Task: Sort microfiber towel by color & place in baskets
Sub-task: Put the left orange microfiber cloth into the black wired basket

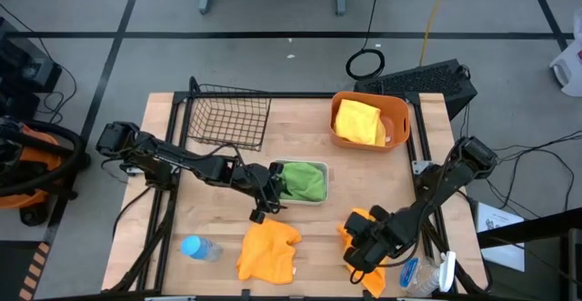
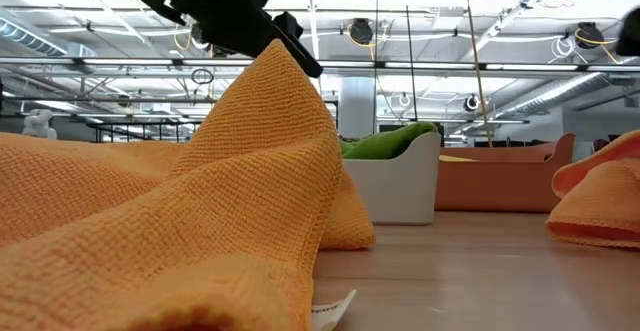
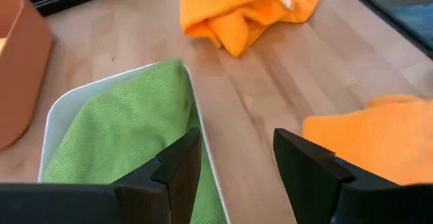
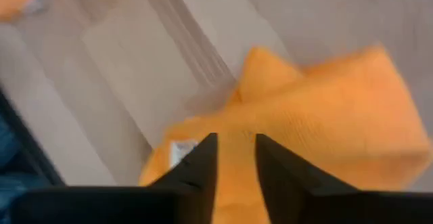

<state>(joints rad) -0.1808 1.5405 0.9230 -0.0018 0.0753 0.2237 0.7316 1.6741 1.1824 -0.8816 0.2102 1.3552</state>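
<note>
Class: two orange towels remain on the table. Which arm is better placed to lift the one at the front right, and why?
Probably the right. The right gripper hangs directly over that orange towel, fingers apart, while the left gripper sits open beside the white tray.

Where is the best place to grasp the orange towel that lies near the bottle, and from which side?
Probably at the raised fold of the orange towel, coming straight down from above. In the low view it peaks into a ridge standing clear of the table, thin enough for two fingers to pinch. The left gripper, open beside the white tray, is nearest.

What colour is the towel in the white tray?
Green towel, in the white tray; clearest in the left wrist view.
</note>
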